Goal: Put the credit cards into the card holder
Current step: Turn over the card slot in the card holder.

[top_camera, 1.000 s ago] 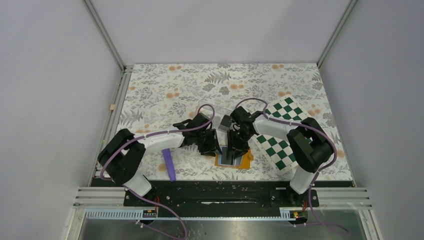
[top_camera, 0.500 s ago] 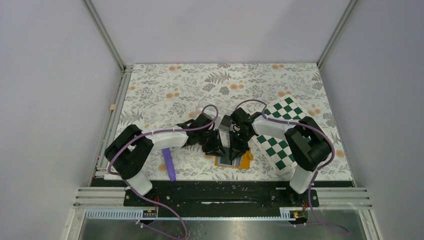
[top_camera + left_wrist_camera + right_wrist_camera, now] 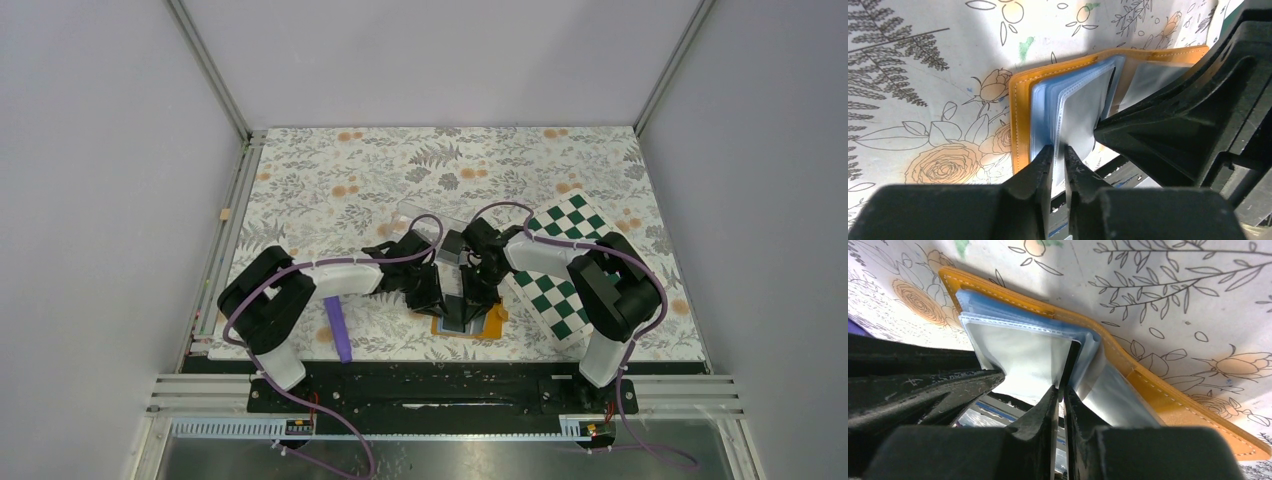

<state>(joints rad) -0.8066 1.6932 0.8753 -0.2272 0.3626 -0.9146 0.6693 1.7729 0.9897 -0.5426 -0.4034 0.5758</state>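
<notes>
The card holder (image 3: 470,325) is lying open on the table (image 3: 330,190), near the front edge, about the middle. The left gripper (image 3: 1058,150) is pinching an inner sleeve from the left, and the right gripper (image 3: 1060,390) is pinching one from the right. A board (image 3: 560,270) is lying just to its right, a stick (image 3: 338,330) to its left and a box (image 3: 425,213) behind.

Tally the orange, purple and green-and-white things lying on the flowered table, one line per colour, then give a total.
Orange: 1, the card holder
Purple: 1, the strip
Green-and-white: 1, the checkered board
Total: 3
</notes>
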